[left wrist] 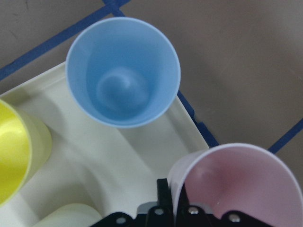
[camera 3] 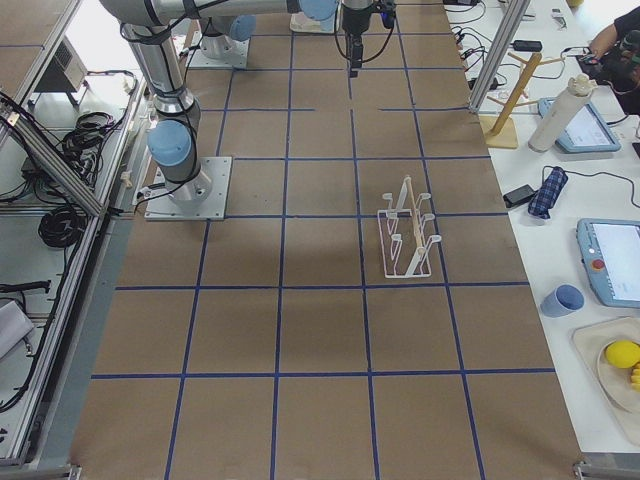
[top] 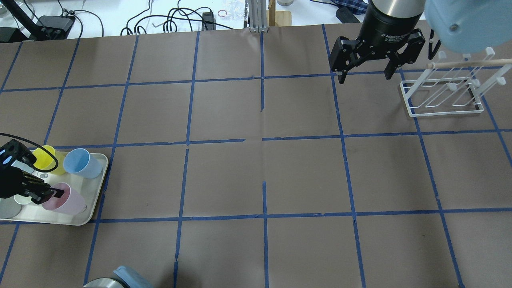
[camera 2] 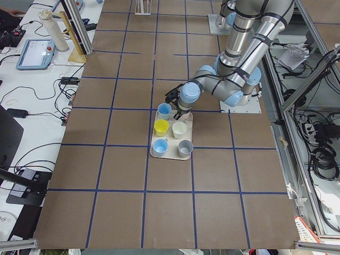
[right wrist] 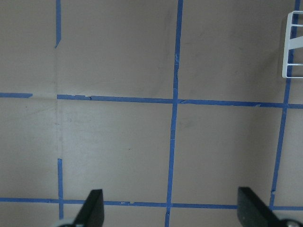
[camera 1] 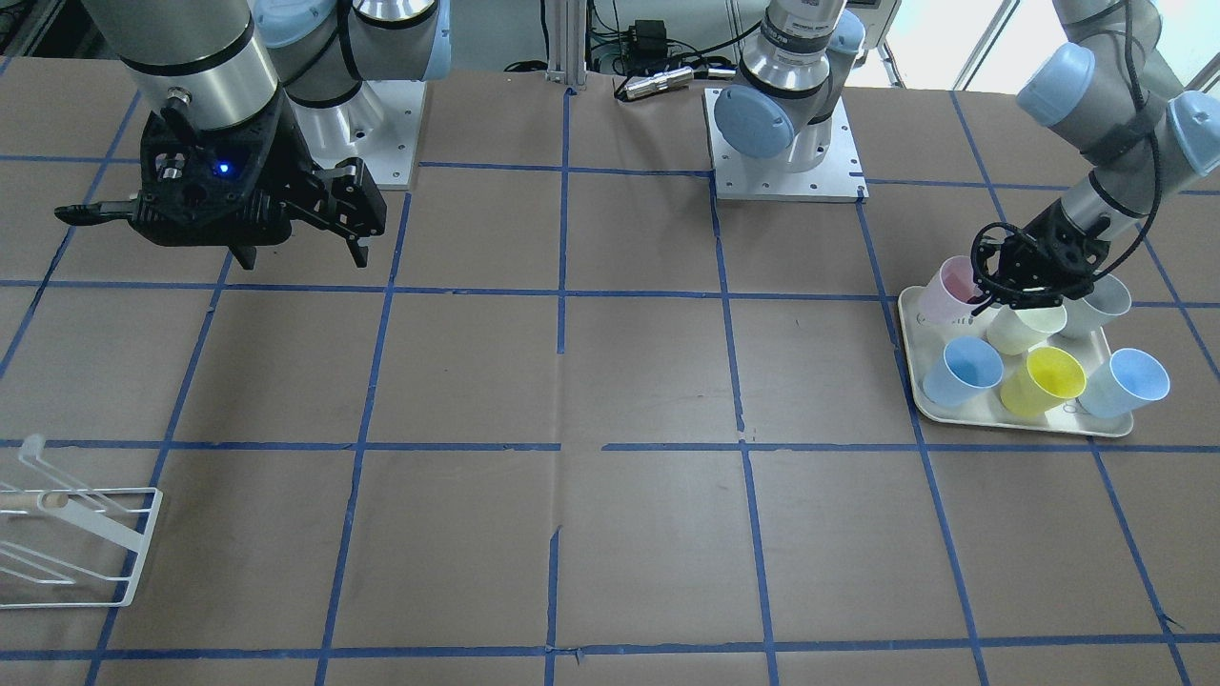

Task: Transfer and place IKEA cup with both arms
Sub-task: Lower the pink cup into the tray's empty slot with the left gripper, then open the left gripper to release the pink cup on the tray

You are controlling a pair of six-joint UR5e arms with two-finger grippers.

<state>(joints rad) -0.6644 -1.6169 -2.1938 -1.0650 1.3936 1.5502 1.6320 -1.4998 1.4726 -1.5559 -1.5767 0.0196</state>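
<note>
The pale pink IKEA cup (top: pixel 66 200) stands tilted at the near corner of the cream tray (top: pixel 98 188) on the table's left side. My left gripper (top: pixel 50 195) is shut on its rim, with one finger inside the cup and one outside. The left wrist view shows the pink cup (left wrist: pixel 236 184) with the fingers (left wrist: pixel 163 198) pinching its wall. In the front view the left gripper (camera 1: pixel 991 300) is at the pink cup (camera 1: pixel 953 286). My right gripper (top: pixel 364 76) hangs open and empty above the far right table, near the rack; its fingers (right wrist: pixel 94 210) are spread over bare table.
The tray also holds a light blue cup (left wrist: pixel 123 71), a yellow cup (camera 1: pixel 1044 381), a cream-green cup (camera 1: pixel 1025 329), a grey cup (camera 1: pixel 1096 305) and a second blue cup (camera 1: pixel 1129 381). A white wire rack (top: pixel 444 92) stands at the far right.
</note>
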